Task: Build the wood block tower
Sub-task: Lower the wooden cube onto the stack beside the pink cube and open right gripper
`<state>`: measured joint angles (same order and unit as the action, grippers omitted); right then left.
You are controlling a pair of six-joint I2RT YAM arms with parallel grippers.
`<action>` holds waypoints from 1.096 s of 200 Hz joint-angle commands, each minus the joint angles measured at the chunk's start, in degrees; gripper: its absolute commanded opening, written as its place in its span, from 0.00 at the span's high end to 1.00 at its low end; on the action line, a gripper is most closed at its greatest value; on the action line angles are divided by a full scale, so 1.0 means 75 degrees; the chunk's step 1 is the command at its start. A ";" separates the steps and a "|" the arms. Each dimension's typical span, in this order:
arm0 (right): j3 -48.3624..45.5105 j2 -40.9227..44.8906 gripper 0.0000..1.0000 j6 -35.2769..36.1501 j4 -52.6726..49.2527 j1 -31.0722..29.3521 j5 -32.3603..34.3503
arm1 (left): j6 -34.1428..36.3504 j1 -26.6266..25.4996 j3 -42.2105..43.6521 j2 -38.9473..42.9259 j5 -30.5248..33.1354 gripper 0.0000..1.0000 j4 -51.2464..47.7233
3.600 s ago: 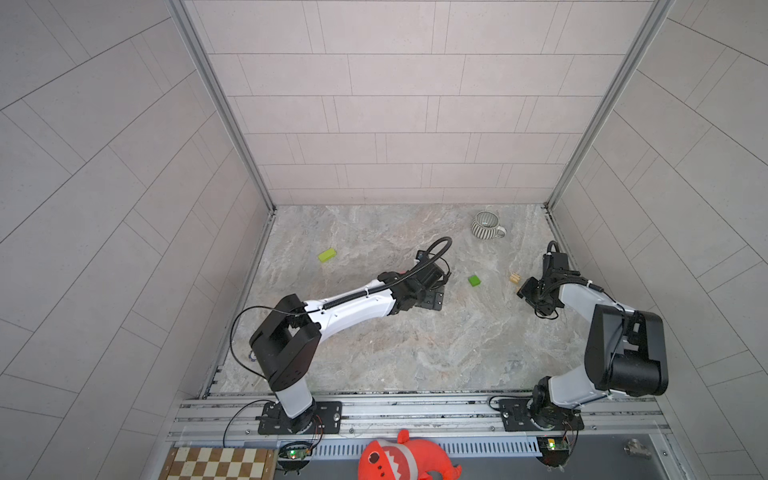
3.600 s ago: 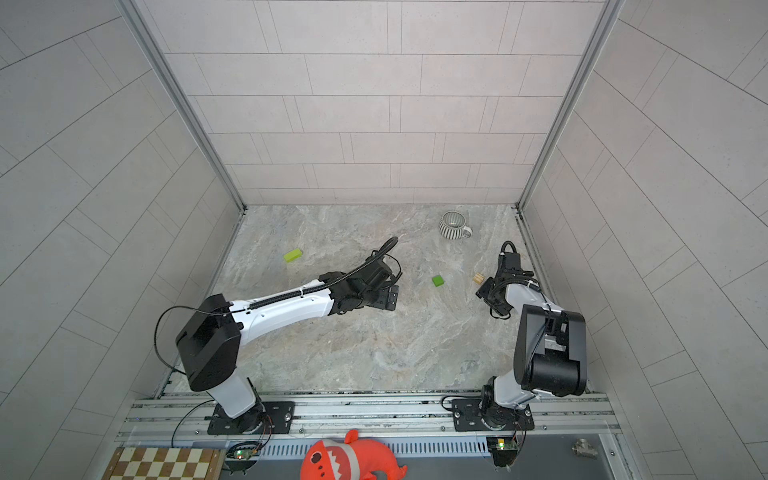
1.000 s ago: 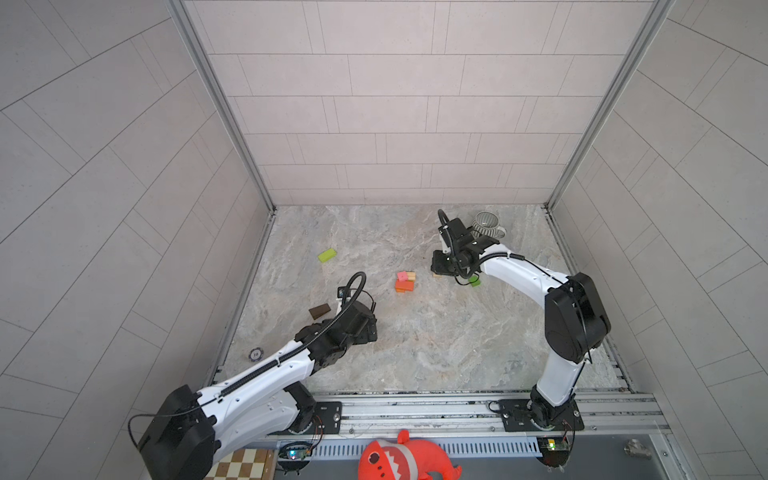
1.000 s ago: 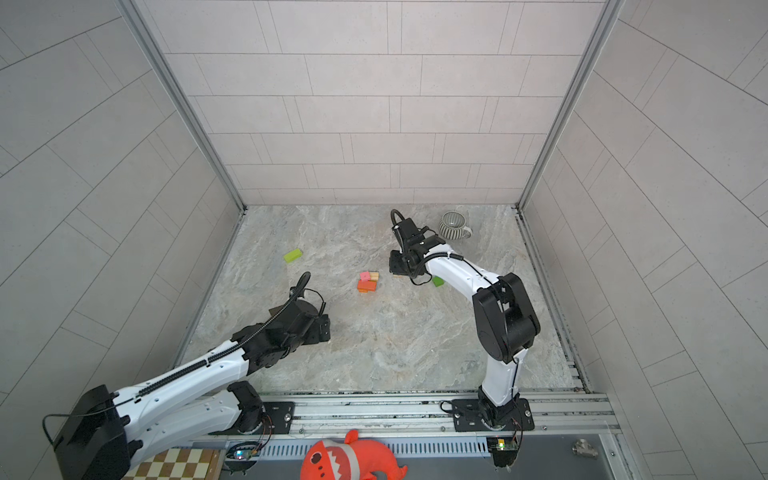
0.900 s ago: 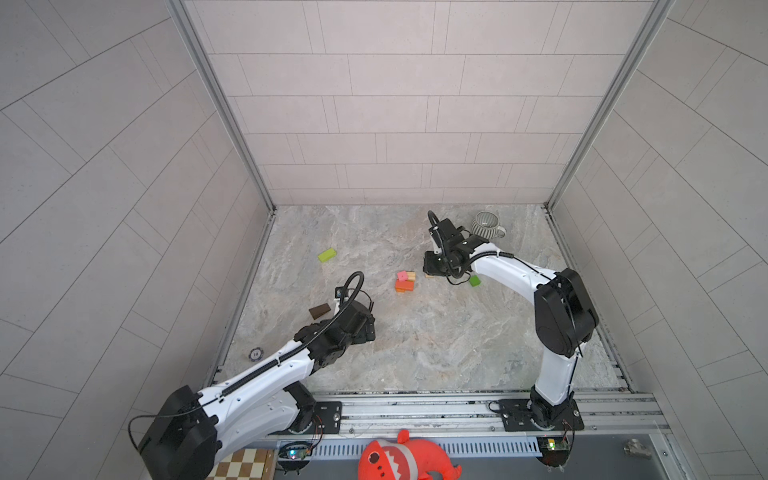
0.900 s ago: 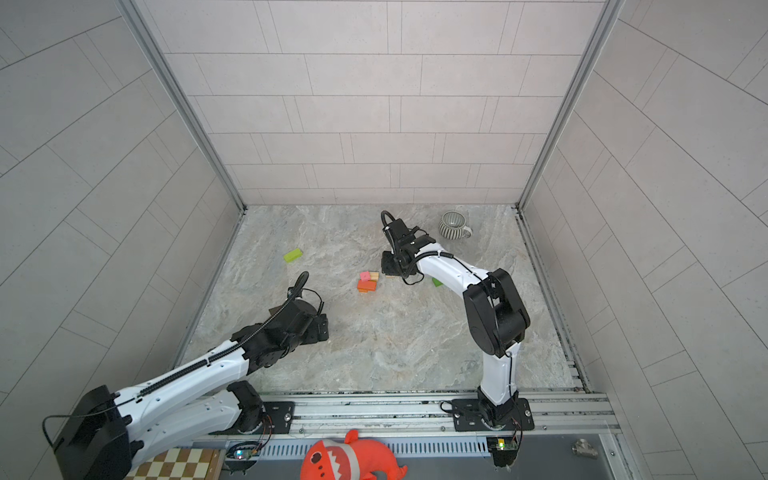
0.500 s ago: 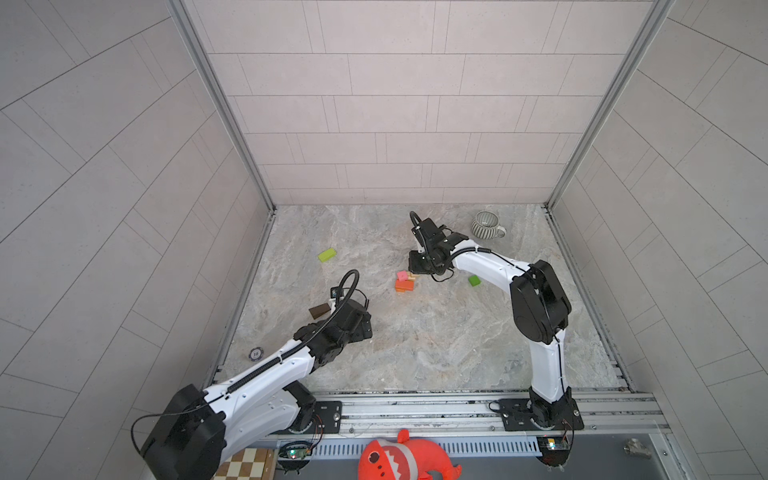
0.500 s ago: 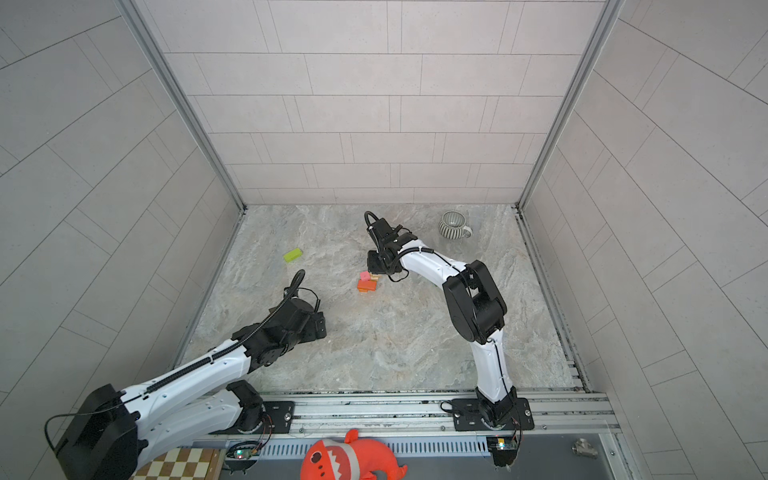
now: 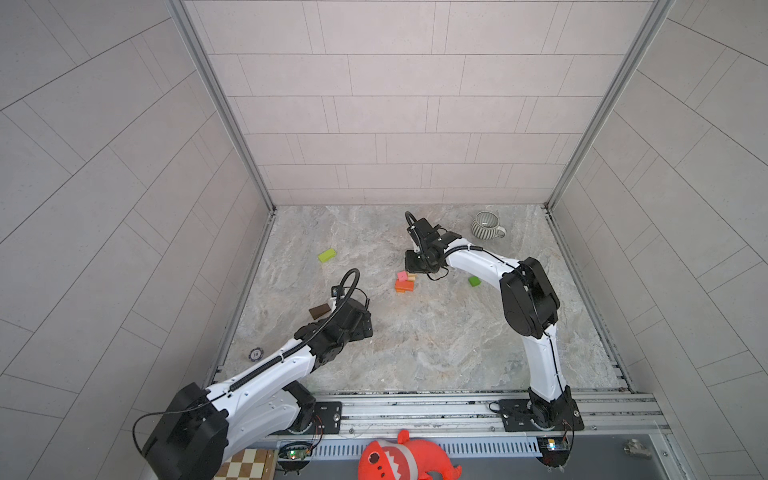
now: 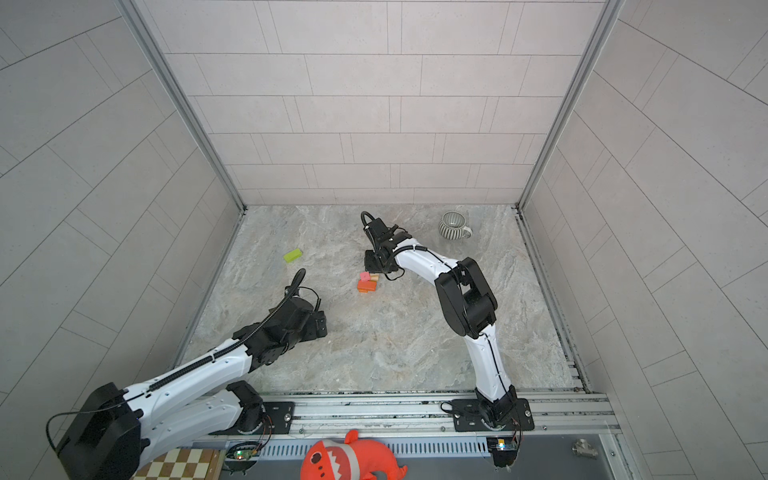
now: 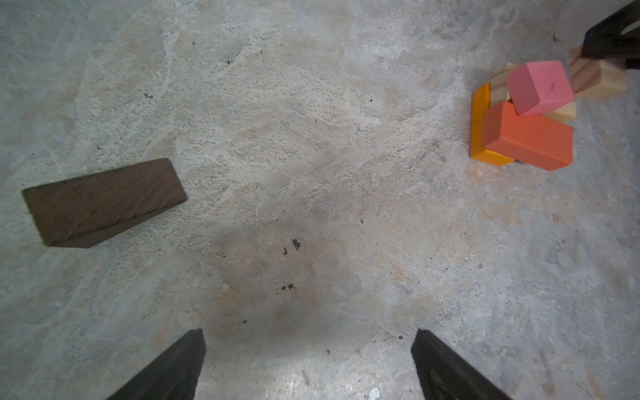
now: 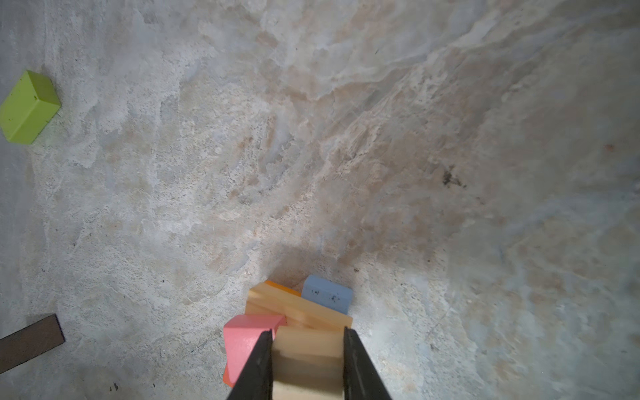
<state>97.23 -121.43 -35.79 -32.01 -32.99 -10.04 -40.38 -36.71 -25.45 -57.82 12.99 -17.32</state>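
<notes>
Tan block (image 12: 308,360) gripped by right end effector (image 12: 307,332) at half-built tower (image 9: 404,282); left end effector (image 11: 309,330) splayed; dark brown block (image 11: 104,201), green blocks (image 9: 327,255) loose.

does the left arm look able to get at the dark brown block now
Probably yes: the dark brown block lies flat on bare tabletop beside the left gripper, whose jaws stand open and empty. Nothing lies between them; the right gripper, shut on a tan block, is off at the stack.
</notes>
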 commanded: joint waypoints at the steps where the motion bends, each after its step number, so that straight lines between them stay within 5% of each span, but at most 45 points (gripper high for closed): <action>1: 0.0113 -0.0122 0.71 0.0021 -0.0188 -0.0047 0.0170 | 0.0134 0.0086 0.0089 -0.0025 -0.0010 0.00 0.0060; 51: 0.0119 -0.0105 0.68 0.0023 -0.0220 -0.0065 0.0142 | 0.0146 0.0132 0.0078 -0.0036 -0.0083 0.00 0.0083; 92: 0.0080 -0.0064 0.56 0.0004 -0.0215 -0.0085 0.0180 | 0.0203 0.0159 0.0066 0.0041 -0.0134 0.00 0.0060; 176: 0.0056 0.0139 0.54 0.0019 -0.0250 -0.0064 0.0100 | 0.0143 0.0207 -0.0209 0.0236 -0.0285 0.00 -0.0185; 219: -0.0350 0.0822 0.49 0.0187 -0.0142 0.0040 0.0101 | 0.0074 0.0230 -0.0679 0.0021 -0.0537 0.16 -0.0023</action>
<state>96.44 -120.95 -35.18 -32.56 -33.04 -9.93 -39.75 -35.38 -27.03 -56.88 9.91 -17.67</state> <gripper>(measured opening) 0.502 0.894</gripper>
